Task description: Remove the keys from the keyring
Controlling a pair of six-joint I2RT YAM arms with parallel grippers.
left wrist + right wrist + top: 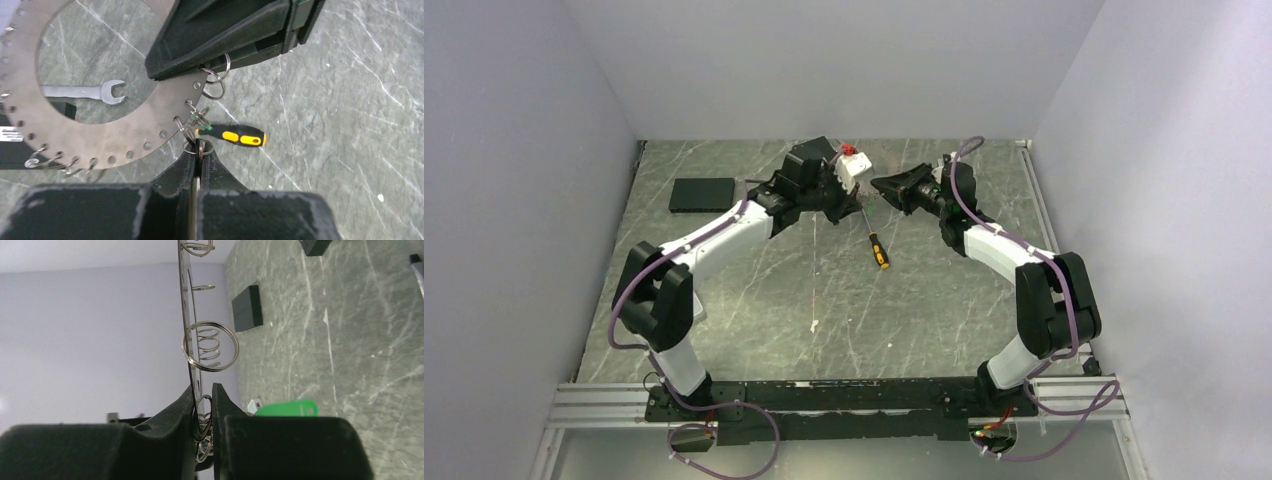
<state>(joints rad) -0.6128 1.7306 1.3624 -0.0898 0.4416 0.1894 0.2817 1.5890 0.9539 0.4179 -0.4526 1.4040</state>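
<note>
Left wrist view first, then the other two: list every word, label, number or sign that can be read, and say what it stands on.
No text can be read in any view.
White paper label on the flat black box, left wrist view: print too small and blurred to read.
Yellow-and-black screwdriver handle and bright green plastic tag: no markings visible.

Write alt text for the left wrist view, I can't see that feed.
The left gripper pinches a small split ring on the rim of the flat perforated keyring hoop, which the right gripper also clamps. A wrench and screwdriver lie on the table below.
</note>
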